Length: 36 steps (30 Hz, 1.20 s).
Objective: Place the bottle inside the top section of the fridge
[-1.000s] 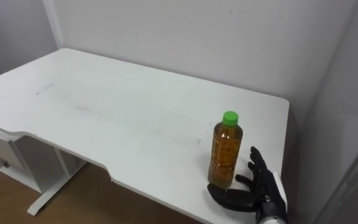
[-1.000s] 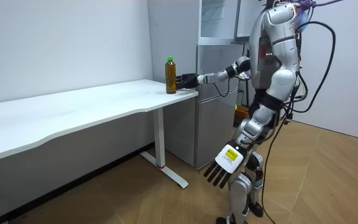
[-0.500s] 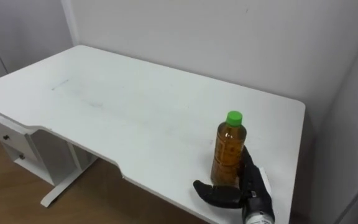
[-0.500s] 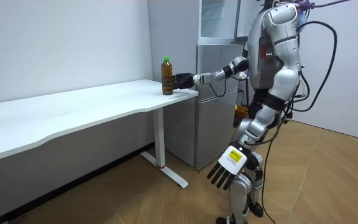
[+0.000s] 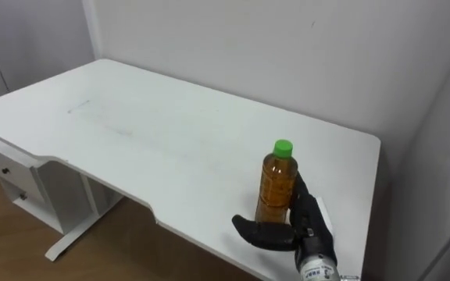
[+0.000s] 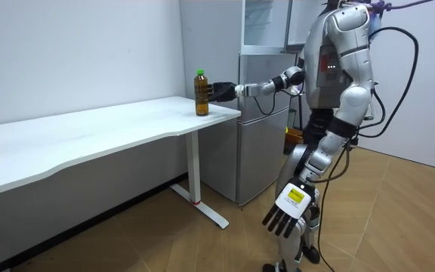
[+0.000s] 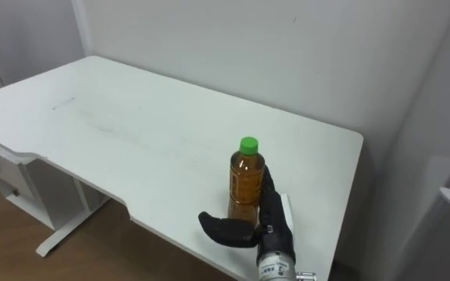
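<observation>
White-painted wall [image 5: 248, 47] is backing a long white bench [image 5: 147, 133], with a white drawer unit [image 5: 14, 183] sitting under it at the 8 o'clock edge of the eye views. A clear plastic bottle of amber drink with a green screw cap [image 5: 276, 191] is standing upright on the bench top at about 5 o'clock, near the front corner.

The robot's black right hand [image 5: 303, 222] is reaching in from 5 o'clock and staying open beside the lower part of the bottle. Its thumb is curling across the bottle's 6 o'clock side while the fingers [image 5: 299, 191] are lying against the 3 o'clock side (their tips are hidden behind the bottle).

In the room view the robot is standing upright at the end of the bench, right arm stretched level toward the bottle. A tall grey fridge [image 6: 259, 121] is standing just past the bench end, behind the outstretched arm. The left hand [image 6: 284, 217] is hanging low beside the leg, fingers loose and spread downward, holding nothing.
</observation>
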Motion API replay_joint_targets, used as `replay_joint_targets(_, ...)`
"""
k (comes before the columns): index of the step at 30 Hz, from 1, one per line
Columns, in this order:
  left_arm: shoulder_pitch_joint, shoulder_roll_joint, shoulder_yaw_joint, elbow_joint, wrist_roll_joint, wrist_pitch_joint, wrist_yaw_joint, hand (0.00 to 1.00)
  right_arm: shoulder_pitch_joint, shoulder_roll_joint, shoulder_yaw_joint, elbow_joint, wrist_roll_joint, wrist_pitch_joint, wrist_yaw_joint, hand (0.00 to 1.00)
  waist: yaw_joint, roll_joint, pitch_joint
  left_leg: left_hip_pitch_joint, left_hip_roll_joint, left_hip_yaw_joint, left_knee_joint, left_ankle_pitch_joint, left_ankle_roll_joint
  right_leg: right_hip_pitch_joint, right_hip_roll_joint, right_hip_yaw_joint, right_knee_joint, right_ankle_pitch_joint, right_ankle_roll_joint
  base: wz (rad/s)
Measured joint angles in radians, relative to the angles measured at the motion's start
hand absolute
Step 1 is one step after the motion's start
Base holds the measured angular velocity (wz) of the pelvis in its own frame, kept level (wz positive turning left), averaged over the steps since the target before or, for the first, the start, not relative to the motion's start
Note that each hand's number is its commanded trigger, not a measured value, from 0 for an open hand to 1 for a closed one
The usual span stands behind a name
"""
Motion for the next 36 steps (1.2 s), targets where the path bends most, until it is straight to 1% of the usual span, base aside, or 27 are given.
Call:
replay_joint_targets(7, -0.002, 0.000, 0.000, 0.000, 0.003, 0.002, -0.001, 0.00, -0.001, 0.000, 0.000, 0.000, 0.002, 0.000, 0.000, 0.00, 0.000, -0.001, 0.0002, -0.004, 0.000, 0.000, 0.002, 0.000, 0.000, -0.001, 0.000, -0.001, -0.001, 0.000, 0.001, 0.00)
replay_joint_targets(10, -0.008, 0.000, 0.000, 0.000, 0.006, 0.008, -0.001, 0.00, -0.003, -0.001, 0.000, 0.000, 0.028, 0.000, -0.001, 0.00, 0.000, 0.000, 0.0006, -0.012, 0.000, -0.001, 0.003, 0.000, 0.000, -0.006, 0.000, -0.005, -0.001, -0.001, 0.001, 0.01)
replay_joint_targets(16, -0.017, 0.000, -0.001, 0.000, 0.003, 0.008, 0.002, 0.00, -0.004, -0.003, -0.005, 0.020, 0.041, -0.001, -0.002, 0.00, -0.001, 0.007, 0.0058, -0.023, -0.001, -0.002, 0.005, 0.000, 0.000, -0.016, -0.004, -0.012, 0.000, -0.001, 0.001, 0.00)
replay_joint_targets(19, -0.023, -0.004, -0.001, 0.000, -0.001, 0.008, 0.008, 0.00, -0.009, -0.003, -0.009, 0.072, 0.055, 0.000, 0.000, 0.00, 0.000, 0.011, 0.0099, -0.026, -0.002, -0.002, 0.004, 0.000, 0.000, -0.016, -0.005, -0.016, 0.000, -0.001, 0.002, 0.00)
replay_joint_targets(21, -0.027, -0.007, -0.001, 0.000, -0.005, 0.009, 0.009, 0.00, -0.014, -0.004, -0.015, 0.089, 0.104, -0.012, 0.001, 0.00, -0.001, 0.017, 0.0140, -0.028, -0.002, -0.003, 0.005, 0.000, 0.000, -0.017, -0.005, -0.019, 0.000, -0.001, 0.002, 0.00)
replay_joint_targets(24, -0.040, -0.007, -0.001, 0.000, -0.005, 0.009, 0.009, 0.00, -0.033, -0.004, -0.042, 0.105, 0.173, -0.013, 0.001, 0.00, 0.000, 0.022, 0.0169, -0.027, -0.002, -0.004, 0.005, 0.000, 0.000, -0.017, -0.005, -0.024, 0.000, -0.001, 0.002, 0.00)
replay_joint_targets(27, -0.040, -0.007, -0.002, -0.001, -0.001, 0.008, 0.008, 0.00, -0.044, -0.005, -0.071, 0.145, 0.216, -0.032, 0.019, 0.00, 0.000, 0.025, 0.0167, -0.025, -0.002, -0.004, 0.007, 0.000, 0.001, -0.015, -0.006, -0.026, 0.002, -0.001, 0.002, 0.00)
replay_joint_targets(29, -0.037, -0.007, -0.002, -0.001, 0.000, 0.008, 0.008, 0.00, -0.051, -0.008, -0.090, 0.168, 0.237, -0.037, 0.033, 0.00, 0.002, 0.027, 0.0171, -0.026, -0.003, -0.004, 0.008, 0.000, 0.001, -0.014, -0.006, -0.028, 0.002, -0.001, 0.002, 0.02)
replay_joint_targets(31, -0.033, -0.007, 0.000, -0.001, 0.006, 0.009, 0.008, 0.00, -0.057, -0.008, -0.105, 0.180, 0.238, -0.037, 0.039, 0.00, 0.002, 0.029, 0.0175, -0.027, -0.003, -0.004, 0.008, 0.000, 0.001, -0.014, -0.006, -0.030, 0.002, -0.001, 0.002, 0.00)
replay_joint_targets(36, -0.013, -0.012, 0.020, -0.005, 0.038, 0.011, -0.002, 0.00, -0.063, -0.008, -0.147, 0.208, 0.230, -0.039, 0.066, 0.00, 0.007, 0.031, 0.0155, -0.035, -0.003, -0.008, 0.016, 0.000, 0.001, -0.015, -0.006, -0.034, 0.001, -0.002, 0.003, 0.03)
